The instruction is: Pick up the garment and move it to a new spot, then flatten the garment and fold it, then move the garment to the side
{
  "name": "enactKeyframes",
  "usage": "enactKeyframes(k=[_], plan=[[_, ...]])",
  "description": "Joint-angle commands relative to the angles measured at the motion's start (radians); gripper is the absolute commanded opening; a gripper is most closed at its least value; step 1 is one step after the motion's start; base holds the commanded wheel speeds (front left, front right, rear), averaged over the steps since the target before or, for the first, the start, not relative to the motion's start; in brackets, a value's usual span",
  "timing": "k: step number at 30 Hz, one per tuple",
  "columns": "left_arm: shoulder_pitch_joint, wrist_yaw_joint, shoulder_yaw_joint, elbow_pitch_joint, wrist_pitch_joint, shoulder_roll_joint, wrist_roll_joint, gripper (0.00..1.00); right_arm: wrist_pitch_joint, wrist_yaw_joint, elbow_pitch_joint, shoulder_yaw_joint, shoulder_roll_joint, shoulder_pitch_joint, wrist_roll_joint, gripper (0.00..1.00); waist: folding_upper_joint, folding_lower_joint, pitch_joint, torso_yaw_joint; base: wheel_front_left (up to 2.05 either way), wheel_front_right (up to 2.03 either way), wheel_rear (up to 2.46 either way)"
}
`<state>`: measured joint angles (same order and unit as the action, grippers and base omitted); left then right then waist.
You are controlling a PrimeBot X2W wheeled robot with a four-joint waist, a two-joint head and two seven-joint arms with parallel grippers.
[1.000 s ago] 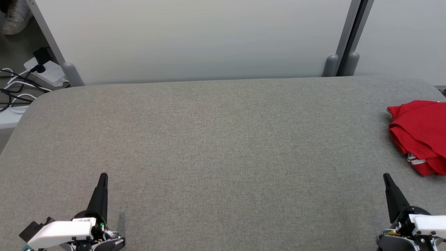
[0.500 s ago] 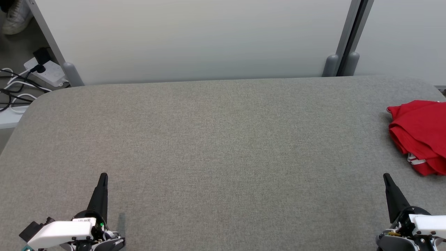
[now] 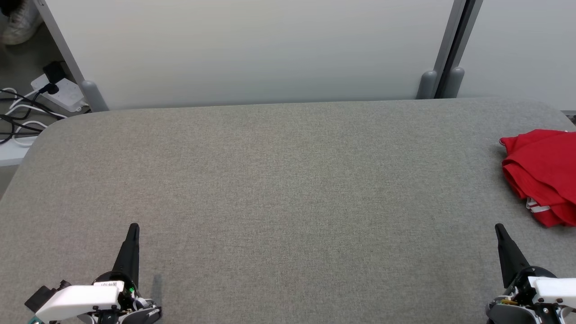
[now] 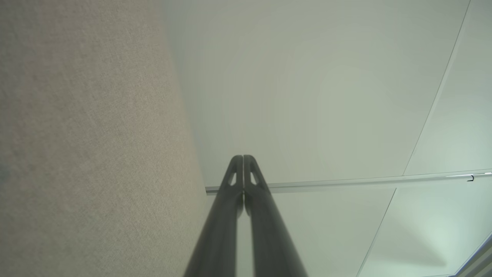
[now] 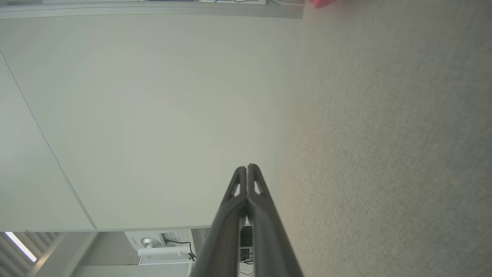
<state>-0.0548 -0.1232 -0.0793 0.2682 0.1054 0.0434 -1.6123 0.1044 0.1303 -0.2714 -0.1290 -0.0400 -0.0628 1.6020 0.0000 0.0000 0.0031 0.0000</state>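
Observation:
The garment (image 3: 542, 173) is red with a bit of white trim, bunched up at the right edge of the grey fabric-covered table (image 3: 288, 189) and cut off by the head view's border. A sliver of the red garment (image 5: 326, 3) peeks in at the top of the right wrist view. My left gripper (image 3: 133, 228) rests at the lower left, shut and empty, far from the cloth. My right gripper (image 3: 498, 228) rests at the lower right, shut and empty, a short way in front of the garment. Both wrist views show the fingers pressed together: left gripper (image 4: 243, 157), right gripper (image 5: 247, 167).
Pale partition panels (image 3: 252, 49) stand along the table's far edge, with a dark gap between two posts (image 3: 452, 49). On the floor at the far left lie a power strip (image 3: 60, 92) and cables (image 3: 15, 121).

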Motion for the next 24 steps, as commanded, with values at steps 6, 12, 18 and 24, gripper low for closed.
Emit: enactKeyframes(k=[6,12,18,24], plan=[[-0.053,-0.007,-0.033,-0.023,0.007,0.009,0.003,0.0,0.009,0.0,0.027,0.015,-0.011,-0.045,0.006,0.0,0.0,0.0,0.0,0.0,0.0,0.0,0.0],[-0.053,-0.007,-0.033,-0.023,0.007,0.008,0.003,0.0,0.009,0.0,0.027,0.015,-0.011,-0.045,0.006,0.0,0.0,0.0,0.0,0.0,0.0,0.0,0.0],[-0.053,-0.007,-0.034,-0.023,0.007,0.008,0.003,0.0,0.009,0.0,0.027,0.015,-0.011,-0.045,0.006,0.0,0.0,0.0,0.0,0.0,0.0,0.0,0.0],[-0.053,-0.007,-0.034,-0.023,0.007,0.008,0.003,0.0,0.009,0.0,0.027,0.014,-0.011,-0.045,0.006,0.0,0.0,0.0,0.0,0.0,0.0,0.0,0.0]])
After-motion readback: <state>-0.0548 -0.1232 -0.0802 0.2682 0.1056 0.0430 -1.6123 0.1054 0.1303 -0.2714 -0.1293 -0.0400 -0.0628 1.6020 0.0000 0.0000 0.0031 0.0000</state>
